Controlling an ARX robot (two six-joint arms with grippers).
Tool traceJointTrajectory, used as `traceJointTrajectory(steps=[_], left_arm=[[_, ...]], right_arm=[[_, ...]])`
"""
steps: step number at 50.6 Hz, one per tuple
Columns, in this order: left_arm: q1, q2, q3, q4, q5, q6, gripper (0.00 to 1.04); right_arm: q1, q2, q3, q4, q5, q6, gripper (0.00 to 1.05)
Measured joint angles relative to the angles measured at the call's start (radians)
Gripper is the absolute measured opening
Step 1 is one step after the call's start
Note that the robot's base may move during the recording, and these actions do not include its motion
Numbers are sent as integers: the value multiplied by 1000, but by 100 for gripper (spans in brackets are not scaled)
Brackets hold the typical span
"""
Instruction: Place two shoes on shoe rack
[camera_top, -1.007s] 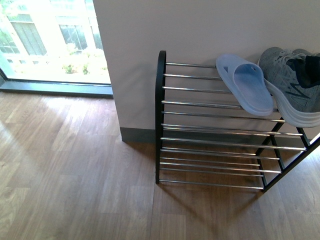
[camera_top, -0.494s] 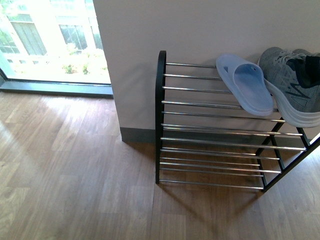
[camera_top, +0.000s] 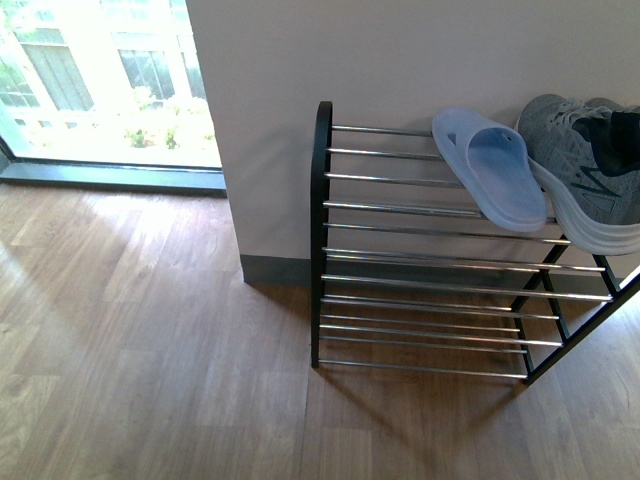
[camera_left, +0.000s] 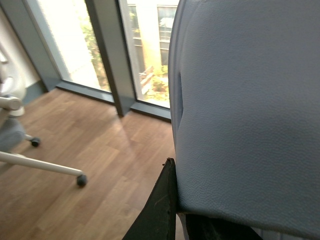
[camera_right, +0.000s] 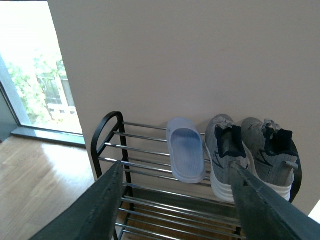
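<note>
— Shoes: where do I find them, front view?
— One grey sneaker (camera_top: 585, 165) sits on the rack's (camera_top: 322, 230) top tier, beside a blue slipper (camera_top: 495, 170).
— Left wrist?
— Pale blue material (camera_left: 250, 110) fills it; that gripper is shut.
— Right wrist?
— Both sneakers (camera_right: 250, 150) are on top; right gripper (camera_right: 177, 197) fingers spread apart, empty
</note>
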Motion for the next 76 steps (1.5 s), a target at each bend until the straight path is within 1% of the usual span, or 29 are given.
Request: traceJointTrajectory(steps=[2,4,8,9,11,15,16,24,26,30,31,34,41,46,64,76], left_arm=[[-21,-4,10,-24,26,-32,2],[-29,-3,18,-34,34,-49,2],[-39,13,48,-81,85,-111,2],[-41,28,59,-87,105,-141,2],[-41,48,74,-103,140,-175,2],[-46,140,108,-90,224,-251,2],[-47,180,119,-77,259,-271,2],[-44,410,210,-2,376,-305,2],[-34,496,253,5,441,-322,2],[-26,612,317,31,497,-324,2],[-23,661,349,39,528,-325,2],[-22,785,433,61,572,-321,2],[-33,1040,608,69,625,-314,2],[-53,1228,758,43,702,-307,2],[-137,1658,1222,-73,788,-262,2],[-193,1858,1473,-153,766,-254,2]], right_arm=[[0,0,0,0,0,0,70],[0,0,0,0,0,0,76],[0,0,0,0,0,0,86],[0,0,0,0,0,0,91],[0,0,0,0,0,0,97],[0,0,0,0,0,0,95],[0,0,0,0,0,0,95],[0,0,0,0,0,0,95],[0,0,0,0,0,0,95],[0,0,0,0,0,0,95],[0,0,0,0,0,0,95],[0,0,0,0,0,0,95],[0,0,0,0,0,0,95],[0,0,0,0,0,0,95],[0,0,0,0,0,0,95],[0,0,0,0,0,0,95]])
